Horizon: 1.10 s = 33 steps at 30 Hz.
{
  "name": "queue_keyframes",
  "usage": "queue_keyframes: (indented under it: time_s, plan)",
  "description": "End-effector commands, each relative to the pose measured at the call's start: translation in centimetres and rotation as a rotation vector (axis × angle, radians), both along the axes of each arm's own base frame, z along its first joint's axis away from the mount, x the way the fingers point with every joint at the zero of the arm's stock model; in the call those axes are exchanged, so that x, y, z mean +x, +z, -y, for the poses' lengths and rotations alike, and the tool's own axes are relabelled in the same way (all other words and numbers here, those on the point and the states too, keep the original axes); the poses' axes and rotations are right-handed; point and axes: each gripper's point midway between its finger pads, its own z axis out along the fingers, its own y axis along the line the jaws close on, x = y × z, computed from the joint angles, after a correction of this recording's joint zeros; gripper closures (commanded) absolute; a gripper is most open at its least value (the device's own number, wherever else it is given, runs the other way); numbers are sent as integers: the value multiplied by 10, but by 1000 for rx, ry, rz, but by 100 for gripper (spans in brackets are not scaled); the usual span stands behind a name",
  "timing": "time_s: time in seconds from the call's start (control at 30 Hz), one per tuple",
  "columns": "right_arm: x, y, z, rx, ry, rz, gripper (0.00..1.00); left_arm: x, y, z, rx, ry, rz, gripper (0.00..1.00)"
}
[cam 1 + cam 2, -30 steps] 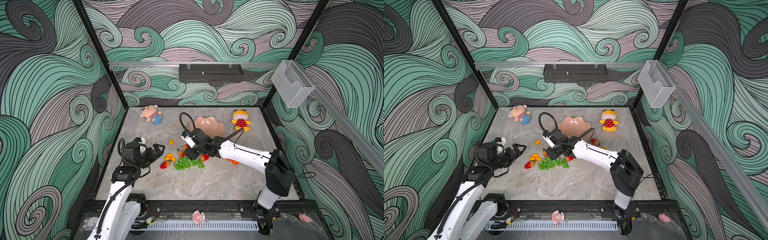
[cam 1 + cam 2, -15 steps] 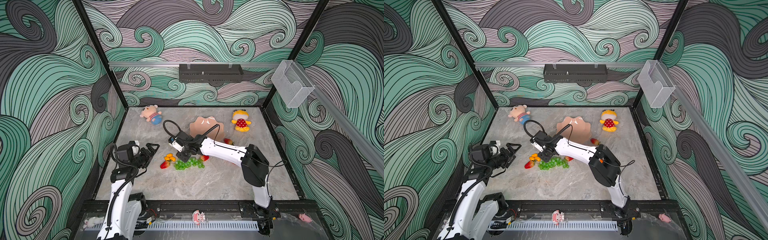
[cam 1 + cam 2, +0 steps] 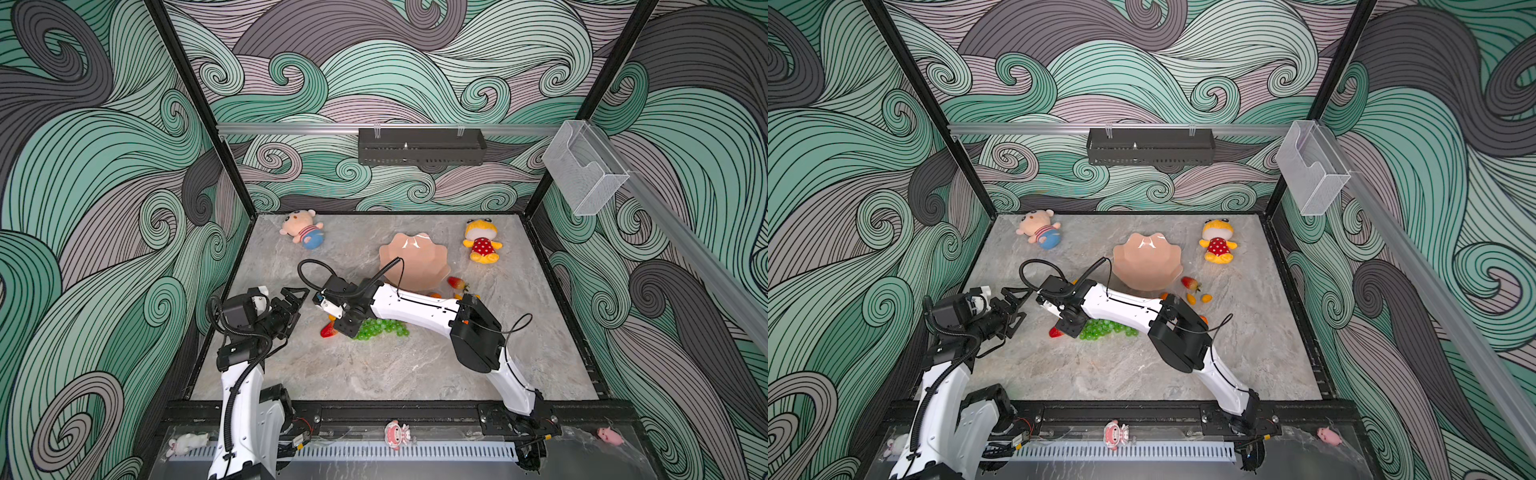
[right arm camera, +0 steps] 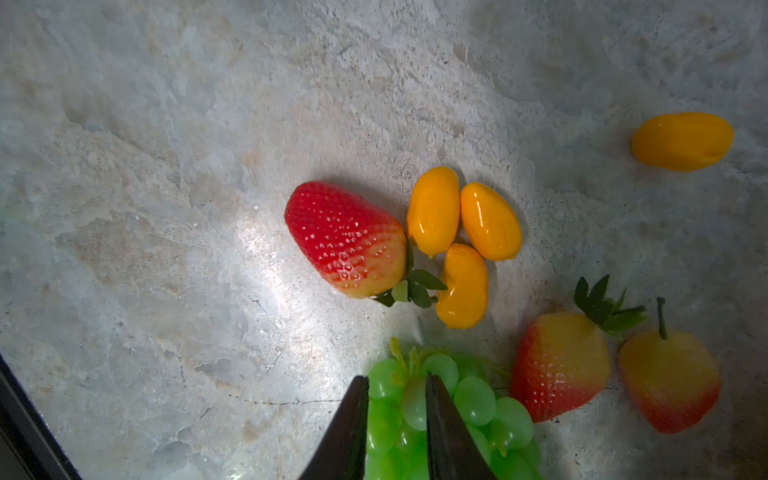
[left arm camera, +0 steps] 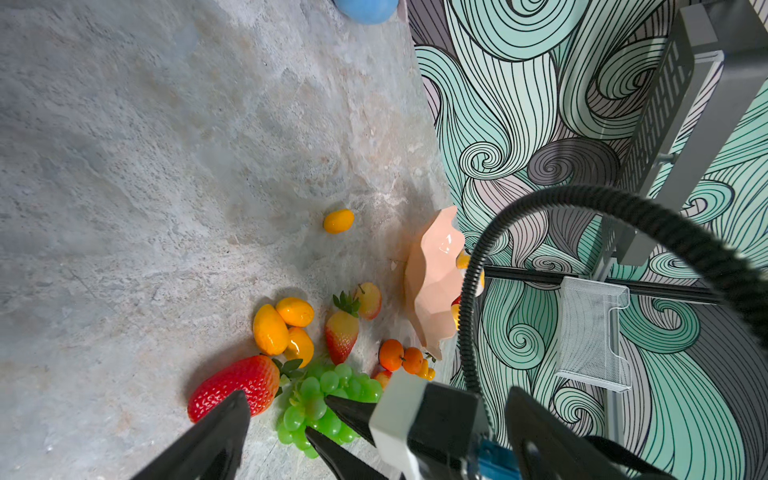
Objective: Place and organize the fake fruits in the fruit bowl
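So the grape bunch (image 4: 478,411) is lying flat around the middle of the surface (image 3: 374,374), in front of the bowl (image 3: 415,262) and well apart from it. My right jaws are part open above its stem end, not yet closed on it. In the right wrist view both tips hover over grapes and the gap between them is packed with green. The bunch is down on the surface, not lifted. Just beside that stem end there's a red strawberry (image 4: 345,239). Three kumquats (image 4: 432,212) are huddled touching each other by its leaves, and a lone kumquat (image 4: 681,141) sits off on its own. A paler strawberry (image 4: 559,365) lies just beside the grapes, with a small yellow-red stemmed fruit (image 4: 669,378) right next to it. The bowl sits toward the back of the surface, and in both top views another strawberry (image 3: 456,283) lies near its front right edge. My left jaws are wide apart, gripping nothing, hanging just left of the fruit pile. Two plush dolls are at the back: a pink doll (image 3: 301,230) at back left and a yellow doll (image 3: 482,243) to the right of the bowl.
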Motion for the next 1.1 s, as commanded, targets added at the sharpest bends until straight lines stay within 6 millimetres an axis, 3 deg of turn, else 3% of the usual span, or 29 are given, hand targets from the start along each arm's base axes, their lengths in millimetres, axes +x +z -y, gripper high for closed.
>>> queue_keyframes:
  time_s: [0.0, 0.23, 0.73, 0.93, 1.07]
  plan:
    - [2, -7, 3, -45, -25, -14, 77, 1, 7, -1, -11, 2, 23, 2]
    - [3, -20, -5, -59, -43, -41, 79, 1, 6, -2, -8, 5, 23, 1]
    - [7, -40, -2, -121, -68, -46, 79, 3, 7, -2, -18, -3, 29, 1]
    - [7, -43, 0, -141, -69, -44, 80, 2, 7, -2, -14, -3, 31, 2]
    - [7, -37, 0, -132, -77, -41, 86, 2, 7, -2, -8, -5, 31, 1]
